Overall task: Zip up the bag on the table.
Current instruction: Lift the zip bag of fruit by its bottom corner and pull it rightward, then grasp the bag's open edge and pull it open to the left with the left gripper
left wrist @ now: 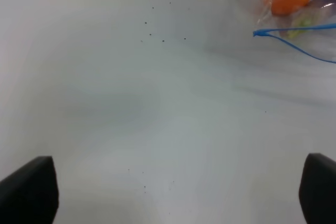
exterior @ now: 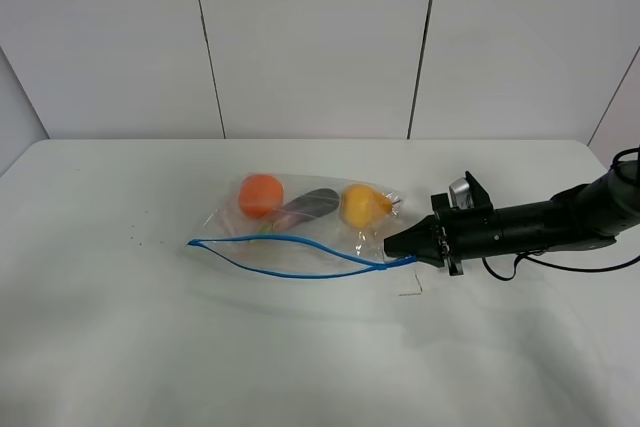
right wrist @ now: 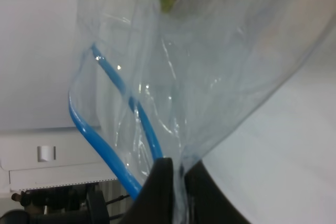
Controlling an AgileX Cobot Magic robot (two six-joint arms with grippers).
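Up close, bag point(right wrist: 220, 61) in right gripper point(right wrist: 178, 170)

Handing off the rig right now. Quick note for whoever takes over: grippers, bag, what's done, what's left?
Right gripper: fingers shut on the bag at its right end, beside the end of the blue zipper.
Left gripper: open, holding nothing, over bare table short of the bag's left end; out of the high view.
Bag: lying on the table with the orange, eggplant and pear inside.
Done: right end gripped.
Left: the zipper gapes along its whole length, nothing sealed. Likely next: bring the left gripper to the zipper and press it shut.
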